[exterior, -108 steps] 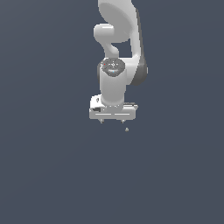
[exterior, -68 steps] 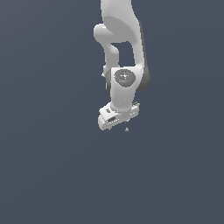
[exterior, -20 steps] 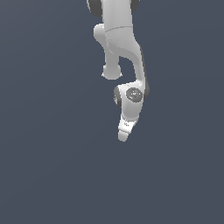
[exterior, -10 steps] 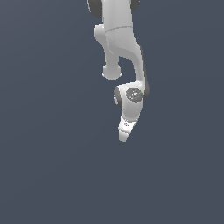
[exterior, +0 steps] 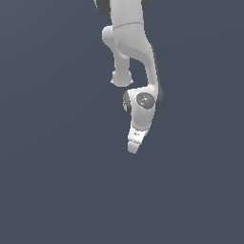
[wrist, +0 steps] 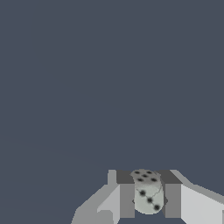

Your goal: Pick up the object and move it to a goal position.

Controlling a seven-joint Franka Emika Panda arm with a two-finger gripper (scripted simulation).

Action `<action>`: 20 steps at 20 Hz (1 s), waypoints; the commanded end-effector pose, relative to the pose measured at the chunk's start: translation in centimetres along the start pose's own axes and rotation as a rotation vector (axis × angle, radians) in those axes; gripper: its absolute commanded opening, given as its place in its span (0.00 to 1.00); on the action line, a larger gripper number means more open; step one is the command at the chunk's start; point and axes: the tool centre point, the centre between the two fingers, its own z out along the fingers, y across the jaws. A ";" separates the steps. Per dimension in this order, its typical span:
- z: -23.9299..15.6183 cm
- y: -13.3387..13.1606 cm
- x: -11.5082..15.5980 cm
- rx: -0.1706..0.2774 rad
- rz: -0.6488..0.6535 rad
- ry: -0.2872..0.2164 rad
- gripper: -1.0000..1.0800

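White arm descends from the top edge of the exterior view, bends at a rounded joint, then runs down to the wrist, marked by a dark circular cap. Gripper hangs below the wrist, angled down and slightly toward the exterior view's left, seen edge-on. In the wrist view the gripper has its jaws drawn in, grey pads pressing both sides of a small pale die.
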 end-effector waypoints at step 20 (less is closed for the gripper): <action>-20.2 6.0 -5.4 0.000 -0.001 0.003 0.00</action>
